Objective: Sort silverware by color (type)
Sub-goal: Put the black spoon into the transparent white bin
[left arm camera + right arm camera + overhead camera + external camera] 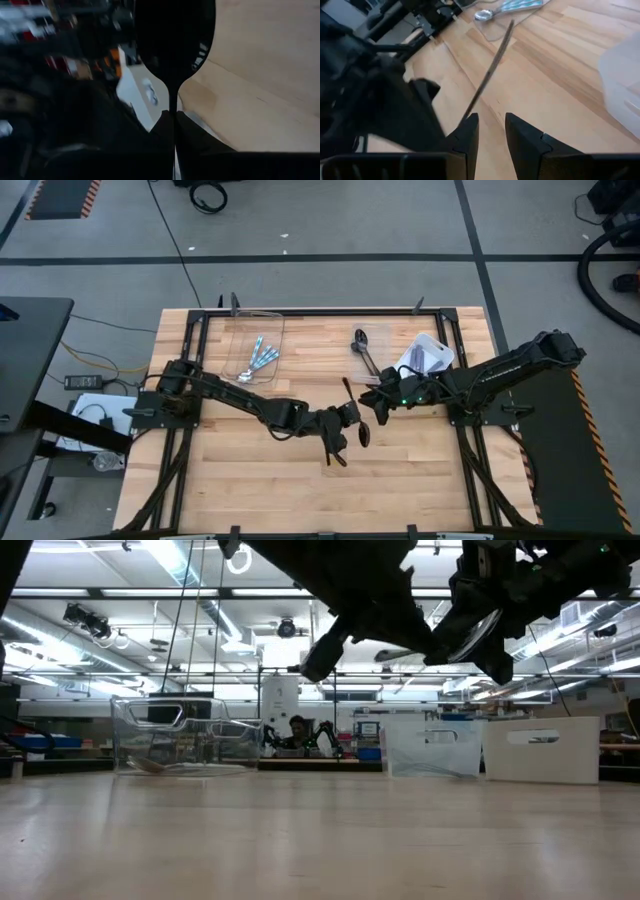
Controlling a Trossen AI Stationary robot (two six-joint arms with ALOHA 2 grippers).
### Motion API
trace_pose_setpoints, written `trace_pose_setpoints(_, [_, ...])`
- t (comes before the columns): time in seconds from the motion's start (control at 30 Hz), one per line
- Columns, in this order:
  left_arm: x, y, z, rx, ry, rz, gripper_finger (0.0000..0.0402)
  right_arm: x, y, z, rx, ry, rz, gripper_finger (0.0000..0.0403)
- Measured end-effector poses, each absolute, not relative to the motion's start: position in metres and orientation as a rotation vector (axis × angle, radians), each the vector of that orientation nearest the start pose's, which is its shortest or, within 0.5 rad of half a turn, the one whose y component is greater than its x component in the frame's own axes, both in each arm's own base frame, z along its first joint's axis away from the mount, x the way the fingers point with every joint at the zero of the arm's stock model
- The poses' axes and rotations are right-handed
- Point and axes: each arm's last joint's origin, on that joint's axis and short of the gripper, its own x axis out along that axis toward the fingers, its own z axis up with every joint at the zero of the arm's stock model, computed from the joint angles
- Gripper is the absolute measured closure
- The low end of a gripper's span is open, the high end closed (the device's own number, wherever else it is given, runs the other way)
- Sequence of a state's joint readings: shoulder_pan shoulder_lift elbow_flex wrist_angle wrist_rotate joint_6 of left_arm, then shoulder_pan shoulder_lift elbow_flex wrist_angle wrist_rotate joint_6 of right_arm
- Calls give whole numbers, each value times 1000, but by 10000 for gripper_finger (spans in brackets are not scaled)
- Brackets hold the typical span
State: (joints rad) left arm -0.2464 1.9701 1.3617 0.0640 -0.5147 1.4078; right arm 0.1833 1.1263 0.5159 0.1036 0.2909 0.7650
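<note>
My left gripper [350, 420] reaches to the table's middle and is shut on a dark spoon [175, 35], whose bowl [365, 434] shows next to it in the high view. My right gripper [378, 402] is open right next to it; in its wrist view the spoon's thin handle [492, 60] runs away from one fingertip [470, 120]. In the low view the spoon's bowl [472, 635] hangs high above the table. A second dark spoon [362, 350] lies in a pale see-through container farther back. Several blue-handled spoons [260, 358] lie in a clear container [240, 330]. My left gripper pinches the dark spoon between its two fingers at the narrow neck [174, 107] just below the bowl. The bowl sticks out beyond the fingertips. The spoon is lifted clear of the table. My right gripper has the handle close to its fingertip; whether they touch, I cannot tell.
A pale plastic container [428, 355] sits at the far right, with something grey in it. A black frame [300, 312] rims the table. The low view shows the clear container [185, 735] and two pale ones [545, 750] at the far side. Bare wood lies toward the near edge.
</note>
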Motion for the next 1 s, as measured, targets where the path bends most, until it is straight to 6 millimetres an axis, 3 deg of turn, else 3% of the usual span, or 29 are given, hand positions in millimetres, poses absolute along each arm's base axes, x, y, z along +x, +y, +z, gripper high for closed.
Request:
trace_pose_setpoints(0.2, [431,-90,210,1624,566,-180,396,225,34,209,642,383,-255,286])
trace_pose_setpoints(0.6, [433,-85,212,1697,526,-215,396,226,33,210,646,367,-252,221])
trace_pose_setpoints(1.0, [437,-81,219,1766,473,-170,392,228,33,215,630,317,-245,281])
